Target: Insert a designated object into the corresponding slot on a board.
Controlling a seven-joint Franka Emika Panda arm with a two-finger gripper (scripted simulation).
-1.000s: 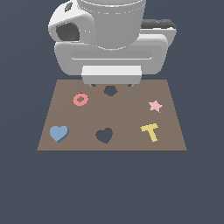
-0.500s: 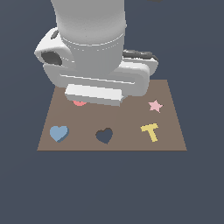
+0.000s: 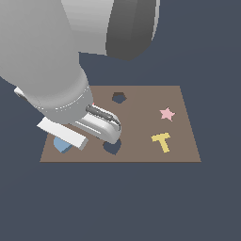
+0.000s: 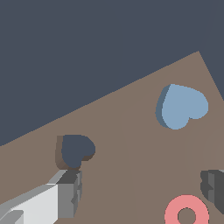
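Brown board [image 3: 181,141] flat on dark counter [image 3: 212,202]; open room on exterior view's right around pink star [image 3: 166,113] and yellow T-piece [image 3: 162,141]. Light-blue heart block [image 4: 180,106] near board corner, close to two edges. End effector [image 4: 142,190] spread open, gripping nothing, fingers [image 4: 70,192] clear of heart block. Heart slot [image 4: 75,150] just beside one finger. Pink ring [image 4: 187,211] between fingers. Pentagon hole [image 3: 119,98] near far edge.

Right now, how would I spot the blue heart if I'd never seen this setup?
Find the brown board. The heart lies flat on it near a corner, apart from the dark heart-shaped slot. It's the only light-blue piece, a solid block and not a hole.
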